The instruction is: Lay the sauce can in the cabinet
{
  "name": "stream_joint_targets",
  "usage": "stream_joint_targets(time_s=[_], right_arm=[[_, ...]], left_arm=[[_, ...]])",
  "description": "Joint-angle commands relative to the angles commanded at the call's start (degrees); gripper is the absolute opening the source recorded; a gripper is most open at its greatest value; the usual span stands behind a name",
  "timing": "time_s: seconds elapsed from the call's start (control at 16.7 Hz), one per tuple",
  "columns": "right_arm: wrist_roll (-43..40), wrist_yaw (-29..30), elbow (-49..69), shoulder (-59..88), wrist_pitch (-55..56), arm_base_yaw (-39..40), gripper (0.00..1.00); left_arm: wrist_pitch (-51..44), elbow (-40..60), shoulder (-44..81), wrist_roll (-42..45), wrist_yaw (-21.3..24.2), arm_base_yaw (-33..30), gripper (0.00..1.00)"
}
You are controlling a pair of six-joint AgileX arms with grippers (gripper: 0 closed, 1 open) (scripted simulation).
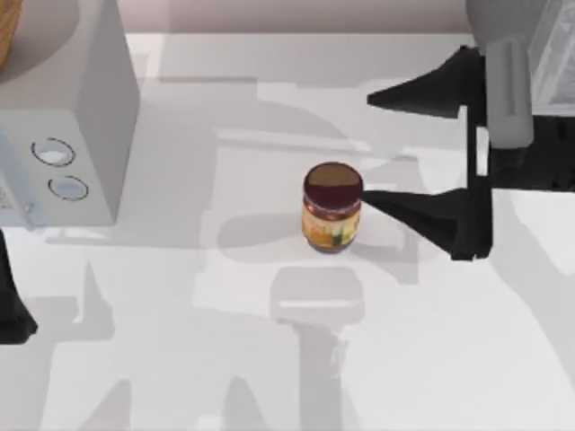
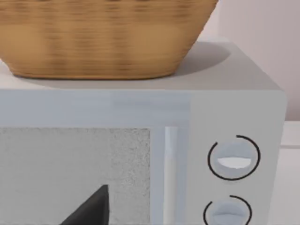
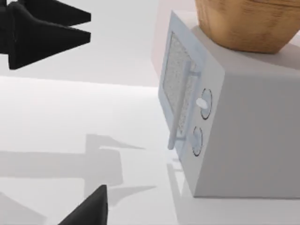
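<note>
Nearest in the top view, our right pincer [image 1: 366, 147] hangs spread wide just right of the sauce can [image 1: 332, 207], no fingertip touching it, while the can stands upright on the counter [image 1: 431, 341], well right of the pale box with two dials [image 1: 85, 135]. In the left wrist view that box carries a woven basket [image 2: 103, 37], and we cannot tell the left pincer's spread. From the right wrist view the left pincer [image 3: 86, 26] shows far off, well apart from the box.

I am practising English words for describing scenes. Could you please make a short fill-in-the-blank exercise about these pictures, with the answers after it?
1. The sauce can stands ____ on the table.
2. A woven ____ rests on top of the pale grey box.
3. The front of the pale grey box carries ____ round dials.
4. The right gripper, near the can, has its fingers ____.

Missing words: upright; basket; two; open
</note>
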Motion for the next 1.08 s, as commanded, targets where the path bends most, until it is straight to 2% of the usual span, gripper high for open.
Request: stream_joint_targets(time_s=[0.24,0.48,0.78,1.08], right_arm=[[-3.7,-7.3,7.6,17.7,5.5,-0.7,1.00],[-5.7,-11.3,14.2,31.8,9.7,-3.5,1.00],[-7.0,-13.1,18.8,44.5,12.2,-6.8,1.00],[-7.6,-13.3,19.4,47.1,12.5,-7.1,1.00]], left_arm=[[0.0,0.0,0.0,0.0,0.0,0.0,1.00],[0.0,0.0,0.0,0.0,0.0,0.0,1.00],[0.0,0.0,0.0,0.0,0.0,0.0,1.00],[0.0,0.0,0.0,0.0,0.0,0.0,1.00]])
